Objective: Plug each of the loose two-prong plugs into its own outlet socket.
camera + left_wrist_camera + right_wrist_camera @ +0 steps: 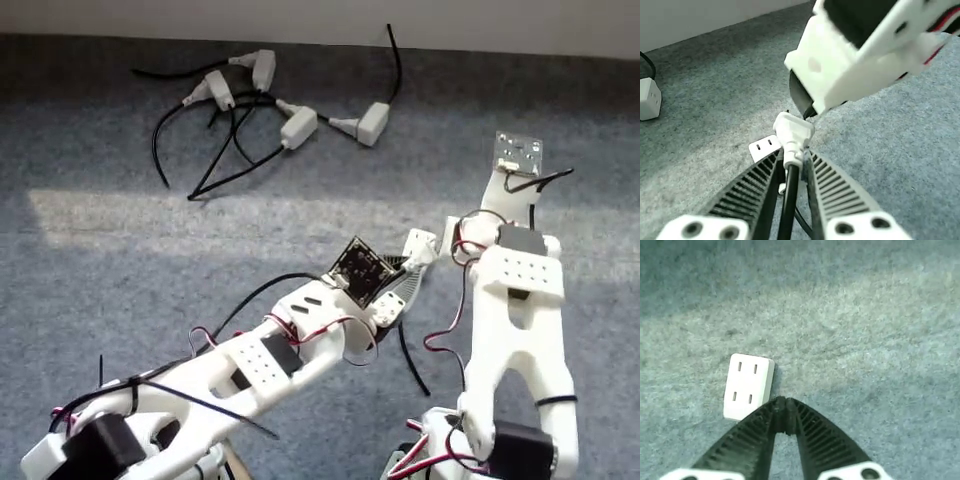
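Observation:
My left gripper [793, 156] is shut on a white two-prong plug [793, 134], whose black cord runs back between the fingers. The plug hangs just above a white outlet block [764, 146] lying on the grey carpet, slots up. In the high view this gripper [413, 252] sits mid-table with the plug [421, 243] at its tip. My right gripper [785, 415] is shut on nothing, its tip close over the carpet beside a white outlet block [749, 386] with two pairs of slots. The right arm's body [865, 55] hangs right behind the held plug.
At the back left lie several white plugs and outlet blocks [298, 125] tangled in black cords [215, 175]. Another white block [649, 97] rests on the carpet off to one side. The right arm's column [520, 330] stands at the front right.

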{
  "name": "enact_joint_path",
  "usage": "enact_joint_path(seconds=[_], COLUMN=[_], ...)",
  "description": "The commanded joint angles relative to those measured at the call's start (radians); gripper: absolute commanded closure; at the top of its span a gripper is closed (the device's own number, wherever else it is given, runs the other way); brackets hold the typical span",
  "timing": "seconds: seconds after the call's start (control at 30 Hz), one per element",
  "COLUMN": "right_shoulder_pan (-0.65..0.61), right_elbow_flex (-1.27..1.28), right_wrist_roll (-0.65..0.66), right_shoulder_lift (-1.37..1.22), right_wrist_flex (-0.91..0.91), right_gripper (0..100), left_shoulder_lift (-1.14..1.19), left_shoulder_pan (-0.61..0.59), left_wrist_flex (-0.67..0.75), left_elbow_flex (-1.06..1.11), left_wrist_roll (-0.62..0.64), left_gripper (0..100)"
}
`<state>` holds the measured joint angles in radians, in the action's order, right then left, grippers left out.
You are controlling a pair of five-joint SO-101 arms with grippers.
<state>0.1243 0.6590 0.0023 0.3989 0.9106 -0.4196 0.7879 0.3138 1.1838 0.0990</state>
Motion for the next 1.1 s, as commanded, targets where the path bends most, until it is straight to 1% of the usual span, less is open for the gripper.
enact_joint_path(seconds=[0.0, 0.13, 0.23, 0.33, 0.47, 0.63, 0.8, 0.87, 0.97, 1.07], right_shoulder_pan=[0.012, 0.007, -0.036, -0.107, -0.145, -0.143, -0.136, -0.108, -0.053, -0.024], right_elbow_flex=[-0.031, -0.096, -0.111, -0.062, 0.045, 0.140, 0.148, 0.153, 0.156, 0.208], right_wrist_roll=[0.005, 0.005, 0.005, 0.005, 0.005, 0.005, 0.005, 0.005, -0.008, -0.083], right_shoulder_lift=[0.153, 0.272, 0.328, 0.332, 0.332, 0.332, 0.332, 0.332, 0.331, 0.332], right_wrist_flex=[0.051, 0.165, 0.216, 0.206, 0.101, 0.004, -0.007, -0.007, -0.015, -0.074], right_gripper=[99.1, 99.1, 99.1, 99.1, 99.1, 99.1, 99.1, 99.0, 98.9, 98.9], left_shoulder_lift=[0.127, 0.283, 0.357, 0.349, 0.274, 0.151, 0.145, 0.145, 0.140, 0.139], left_shoulder_pan=[-0.004, 0.001, -0.002, -0.001, 0.002, 0.001, -0.005, -0.013, -0.070, -0.174], left_wrist_flex=[0.018, 0.018, 0.018, 0.014, 0.018, 0.014, 0.014, 0.011, -0.025, -0.080], left_elbow_flex=[-0.104, -0.196, -0.245, -0.249, -0.200, -0.137, -0.130, -0.124, -0.071, -0.041], left_wrist_roll=[0.003, 0.003, 0.006, 0.006, 0.006, 0.005, 0.003, 0.003, 0.005, 0.006], left_gripper=[99, 99, 99, 99, 99, 99, 99, 99, 99, 99])
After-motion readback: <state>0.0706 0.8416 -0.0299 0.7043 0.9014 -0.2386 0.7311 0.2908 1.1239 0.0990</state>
